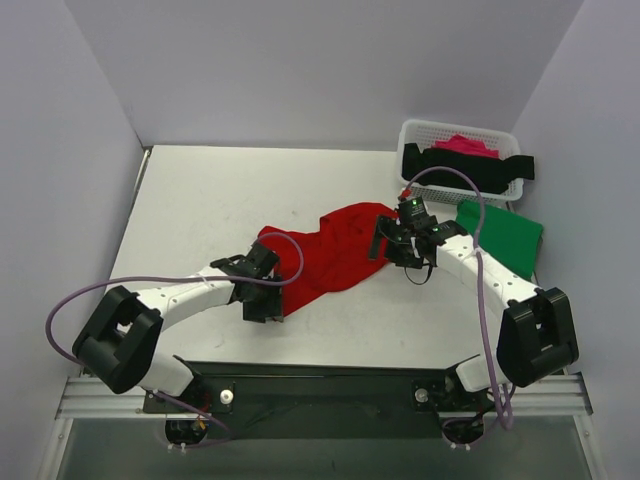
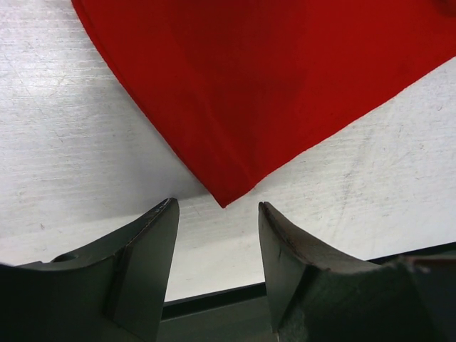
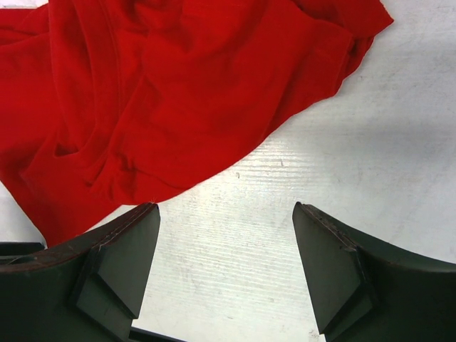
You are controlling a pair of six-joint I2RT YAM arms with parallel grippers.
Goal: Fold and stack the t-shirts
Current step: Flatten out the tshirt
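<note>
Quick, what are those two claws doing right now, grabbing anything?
Left claw: open, holding nothing; a corner of the red t-shirt lies just ahead.
Right claw: open, holding nothing, beside the red t-shirt.

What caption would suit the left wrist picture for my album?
Open left gripper hovering over the table, a corner of the red shirt just ahead.

**Robot laboratory test cell.** A white table (image 1: 200, 200) fills mid-frame, boxed by plain grey walls (image 1: 300, 70) at top and both sides. A left arm (image 1: 190, 295) and right arm (image 1: 490, 275) mount on an aluminium rail (image 1: 100, 398) along the bottom edge, trailing exposed purple cables (image 1: 150, 279).
</note>
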